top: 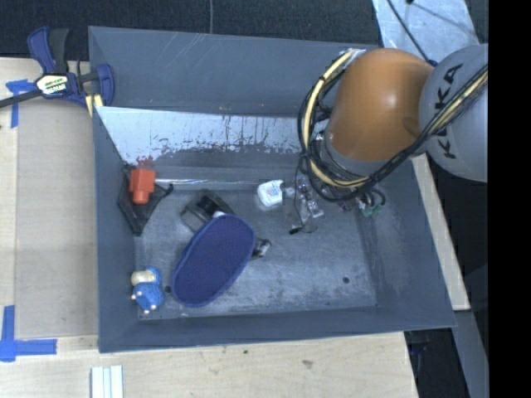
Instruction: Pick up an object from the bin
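The pincer (304, 215) hangs low over the floor of the bin (332, 280), right of centre; you cannot tell whether it is released or clenched. Just beside it, on its left, lies a small white object (270, 193). Expect it to be light, rigid and probably smooth, so apt to skid. Take hold across its narrower width. The blue oval pad (213, 259) lies apart.

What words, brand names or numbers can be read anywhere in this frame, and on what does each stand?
"KUKA": on the grey robot arm, with the letters running up its side.
Marks on the small white thing beside the gripper: too blurred to read.
No writing seen on the blue pouch or the orange block.
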`<state>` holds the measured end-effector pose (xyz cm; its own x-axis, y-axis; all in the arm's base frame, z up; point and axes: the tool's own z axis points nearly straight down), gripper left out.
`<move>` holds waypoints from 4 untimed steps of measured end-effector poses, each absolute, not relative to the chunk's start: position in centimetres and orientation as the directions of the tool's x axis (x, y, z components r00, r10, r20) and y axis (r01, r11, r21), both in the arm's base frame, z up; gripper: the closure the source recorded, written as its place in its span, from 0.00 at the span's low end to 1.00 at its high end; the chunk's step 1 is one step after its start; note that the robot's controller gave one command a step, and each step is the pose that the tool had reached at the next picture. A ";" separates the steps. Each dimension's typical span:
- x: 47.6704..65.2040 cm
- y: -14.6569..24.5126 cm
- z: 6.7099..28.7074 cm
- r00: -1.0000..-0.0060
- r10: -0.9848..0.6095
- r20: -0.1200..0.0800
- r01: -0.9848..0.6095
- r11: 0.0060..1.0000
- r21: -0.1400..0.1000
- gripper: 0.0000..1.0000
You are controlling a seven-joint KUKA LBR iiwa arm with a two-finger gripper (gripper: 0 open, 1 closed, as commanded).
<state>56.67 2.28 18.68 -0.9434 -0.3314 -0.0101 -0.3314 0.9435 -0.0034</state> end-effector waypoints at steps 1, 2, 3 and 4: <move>61.8 4.3 10.3 -0.917 -0.399 -0.001 -0.399 0.917 0.001 1.00; 54.7 3.7 13.4 -0.764 -0.645 -0.002 -0.645 0.764 -0.002 1.00; 57.5 3.5 11.4 -0.753 -0.658 -0.005 -0.658 0.753 -0.002 1.00; 57.6 3.4 19.6 -0.748 -0.663 -0.010 -0.663 0.748 -0.008 1.00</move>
<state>57.64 3.39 19.65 -0.7482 -0.6634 -0.0102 -0.6634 0.7482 -0.0075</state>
